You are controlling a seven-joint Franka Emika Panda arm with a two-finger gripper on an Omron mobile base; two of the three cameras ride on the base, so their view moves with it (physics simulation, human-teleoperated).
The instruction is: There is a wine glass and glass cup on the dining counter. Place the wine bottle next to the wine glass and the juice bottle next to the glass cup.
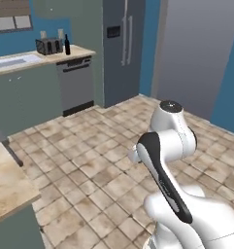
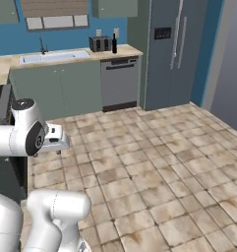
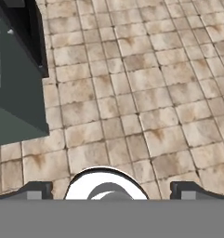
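Observation:
The wine bottle (image 1: 67,44) (image 2: 114,43), slim and near-black, stands upright on the far worktop just right of the toaster (image 1: 49,46) (image 2: 100,44). My gripper (image 3: 111,191) is far from it, pointing down at the tiled floor, open, with its two fingertips (image 3: 36,190) wide apart and nothing between them. The juice bottle, wine glass, glass cup and dining counter are out of view.
The beige worktop (image 1: 41,59) (image 2: 80,53) holds a sink and runs above green cabinets and a dishwasher (image 1: 75,85) (image 2: 119,81). A tall grey fridge (image 1: 123,48) (image 2: 171,49) stands to its right. A beige counter corner (image 1: 7,187) juts in close on the left. A dark cabinet (image 3: 13,83) sits beside the hand.

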